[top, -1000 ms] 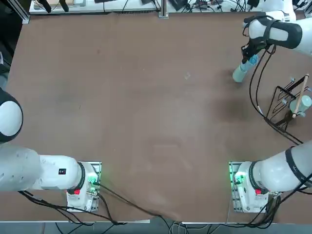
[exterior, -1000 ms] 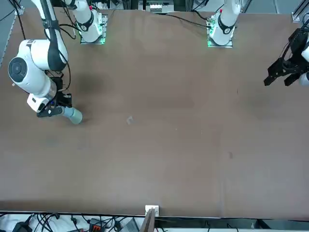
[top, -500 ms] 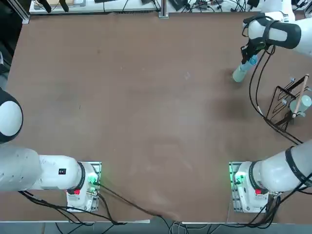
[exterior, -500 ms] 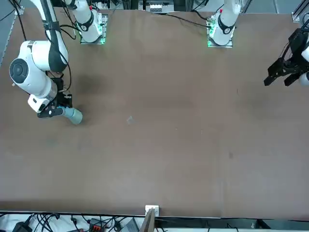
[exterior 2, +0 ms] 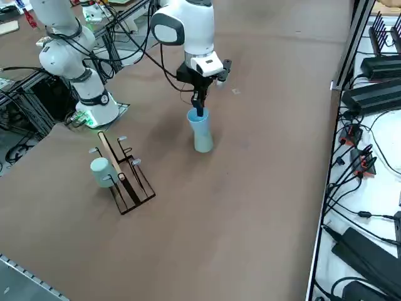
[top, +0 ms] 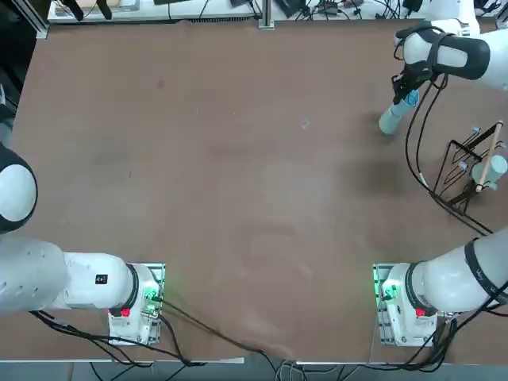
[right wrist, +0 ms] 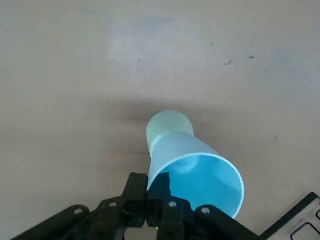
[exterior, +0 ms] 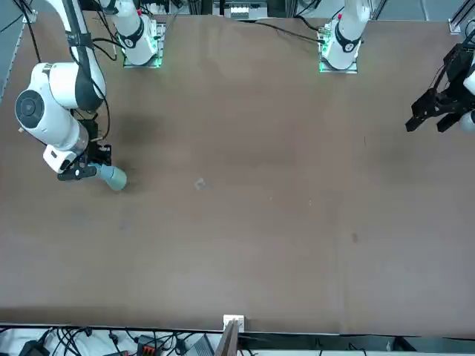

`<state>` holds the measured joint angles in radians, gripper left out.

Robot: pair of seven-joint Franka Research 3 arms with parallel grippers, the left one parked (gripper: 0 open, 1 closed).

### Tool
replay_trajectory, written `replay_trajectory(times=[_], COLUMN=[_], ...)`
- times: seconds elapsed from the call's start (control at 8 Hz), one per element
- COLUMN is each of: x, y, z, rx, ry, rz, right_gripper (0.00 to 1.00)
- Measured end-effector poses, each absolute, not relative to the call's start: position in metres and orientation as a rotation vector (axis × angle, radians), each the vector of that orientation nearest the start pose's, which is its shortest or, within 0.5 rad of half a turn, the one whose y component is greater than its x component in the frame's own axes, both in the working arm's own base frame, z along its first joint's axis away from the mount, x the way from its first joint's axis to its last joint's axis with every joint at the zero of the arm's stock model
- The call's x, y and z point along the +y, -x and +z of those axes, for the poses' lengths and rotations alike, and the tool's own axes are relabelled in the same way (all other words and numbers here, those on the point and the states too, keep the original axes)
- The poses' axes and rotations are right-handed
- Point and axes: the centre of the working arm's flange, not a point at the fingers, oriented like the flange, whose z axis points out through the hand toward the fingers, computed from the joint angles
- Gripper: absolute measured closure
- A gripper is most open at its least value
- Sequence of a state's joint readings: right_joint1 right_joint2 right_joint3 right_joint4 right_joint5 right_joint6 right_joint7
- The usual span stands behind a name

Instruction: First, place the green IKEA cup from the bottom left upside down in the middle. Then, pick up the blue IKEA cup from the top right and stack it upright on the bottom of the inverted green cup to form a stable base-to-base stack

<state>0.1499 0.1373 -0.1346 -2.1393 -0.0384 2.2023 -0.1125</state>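
Clamping the near wall of the blue cup [exterior 2: 199, 122] between closed fingers with the right claw [right wrist: 148, 181], one finger inside the mouth, one outside. Holding it upright over the inverted green cup [right wrist: 168, 122], well toward the robot's right side of the counter [exterior 2: 219, 232]. Risking a topple if releasing while sitting off-centre base to base, or if letting a finger drag on the rim during withdrawal. Probably tilting the stack if retreating sideways instead of straight up. Hiding the seam between bases from every view, so leaving full contact uncertain; covering much of the blue cup with the claw in the front view; partly masking the whitish cup [exterior 2: 103, 172] behind the wire rack [exterior 2: 128, 199].
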Motion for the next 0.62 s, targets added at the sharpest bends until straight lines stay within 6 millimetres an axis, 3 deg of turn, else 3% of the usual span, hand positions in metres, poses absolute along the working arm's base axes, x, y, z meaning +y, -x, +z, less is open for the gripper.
replay_trajectory(times=[0.62], x=[0.008], y=[-0.5501], z=[0.3323], rx=[-0.242], ry=[3.175], rz=[0.131], right_gripper=[0.93])
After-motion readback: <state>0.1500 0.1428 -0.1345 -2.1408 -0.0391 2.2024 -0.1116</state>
